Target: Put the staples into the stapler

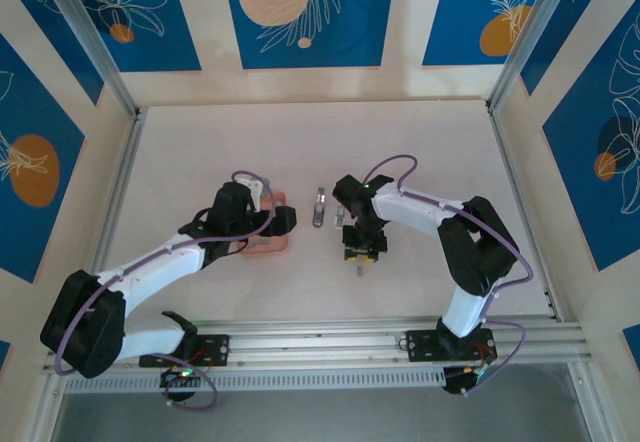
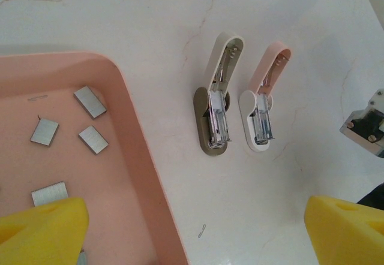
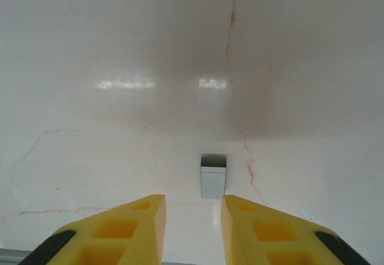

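the grey stapler (image 2: 215,112) lies near the middle of the table (image 1: 420,152), hinged open, its cover pointing toward 1 o'clock in the left wrist view and the metal channel bare on its base. just beside it at 3 o'clock, not touching, lies a pink stapler (image 2: 262,106), open the same way. at 9 o'clock of both sits the pink tray (image 2: 135,157), with the staples (image 2: 93,139) lying flat inside as several short grey strips. a tiny loose staple (image 2: 202,231) lies on the table at 6 o'clock of the grey stapler, just outside the tray's rim. the left gripper (image 2: 195,232) hangs over the tray's edge with its yellow fingers (image 2: 42,229) spread wide and nothing between them. in the top view the right gripper (image 1: 362,254) is at 4 o'clock of the staplers. its jaws stand a narrow gap apart and hold nothing; a lone strip (image 3: 213,178) lies on the table just past the fingertips at 6 o'clock, in line with the gap.
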### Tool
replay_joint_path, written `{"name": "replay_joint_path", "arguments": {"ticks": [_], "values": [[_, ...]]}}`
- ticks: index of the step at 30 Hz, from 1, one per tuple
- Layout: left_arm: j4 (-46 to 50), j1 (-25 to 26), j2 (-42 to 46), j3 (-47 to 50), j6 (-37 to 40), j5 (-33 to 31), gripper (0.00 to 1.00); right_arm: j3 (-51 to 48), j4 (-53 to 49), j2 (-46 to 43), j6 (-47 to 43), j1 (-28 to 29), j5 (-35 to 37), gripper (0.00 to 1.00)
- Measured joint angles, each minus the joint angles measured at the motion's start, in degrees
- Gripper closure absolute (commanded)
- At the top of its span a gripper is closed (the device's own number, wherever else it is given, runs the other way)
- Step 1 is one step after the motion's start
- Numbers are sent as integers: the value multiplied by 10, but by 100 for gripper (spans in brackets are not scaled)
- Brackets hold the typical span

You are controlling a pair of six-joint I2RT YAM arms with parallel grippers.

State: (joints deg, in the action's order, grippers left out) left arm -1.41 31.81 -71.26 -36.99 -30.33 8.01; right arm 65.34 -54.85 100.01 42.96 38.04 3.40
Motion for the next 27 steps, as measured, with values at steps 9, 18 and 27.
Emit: {"name": "replay_joint_path", "arguments": {"ticks": [9, 18, 27], "values": [[-4, 0, -9, 0, -7, 0, 8, -1, 3, 30, 0, -4, -8, 69], [-10, 1, -12, 0, -8, 0, 8, -3, 4, 40, -5, -6, -8, 69], [-12, 1, -14, 0, -8, 0, 7, -16, 14, 45, -9, -6, -7, 75]]}}
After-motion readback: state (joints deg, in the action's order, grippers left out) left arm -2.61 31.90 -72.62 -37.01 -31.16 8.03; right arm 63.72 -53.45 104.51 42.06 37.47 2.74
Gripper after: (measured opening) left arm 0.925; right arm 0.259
